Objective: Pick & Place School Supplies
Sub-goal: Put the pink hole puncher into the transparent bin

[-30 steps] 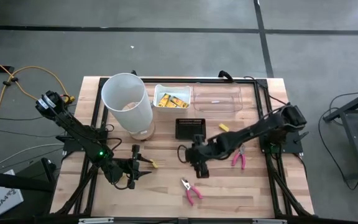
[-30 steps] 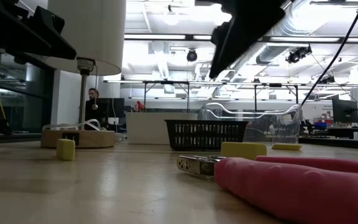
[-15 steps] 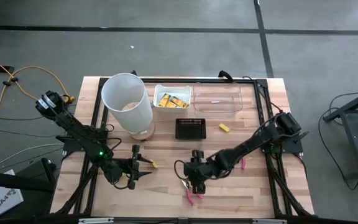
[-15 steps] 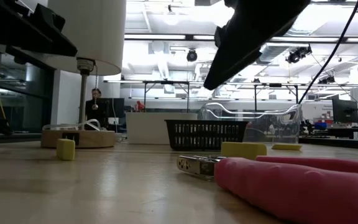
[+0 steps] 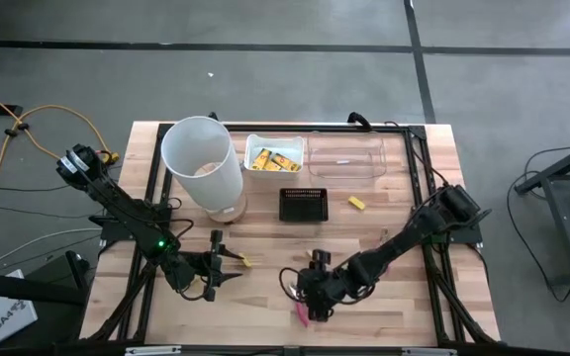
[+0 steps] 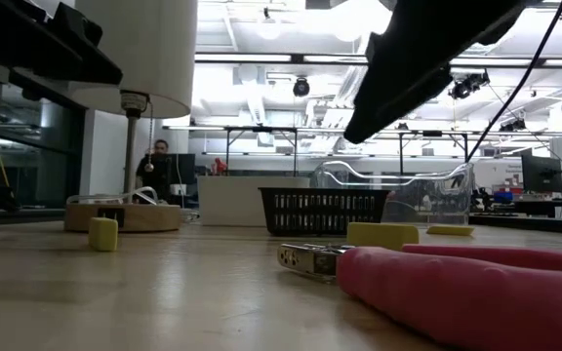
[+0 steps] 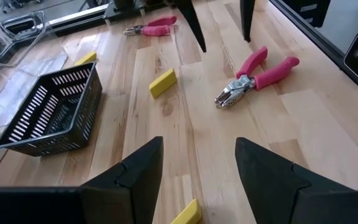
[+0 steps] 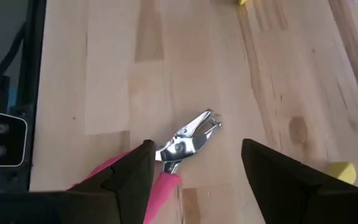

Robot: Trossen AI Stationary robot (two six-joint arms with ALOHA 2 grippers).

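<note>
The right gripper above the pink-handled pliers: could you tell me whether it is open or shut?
Open: the right gripper has its dark fingers spread apart above the pink-handled metal pliers, not touching them.

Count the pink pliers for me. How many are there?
2. One pink-handled metal plier tool lies near the front edge, just below the open right end effector. The other lies beyond it, farther right. None seems hidden.
</note>
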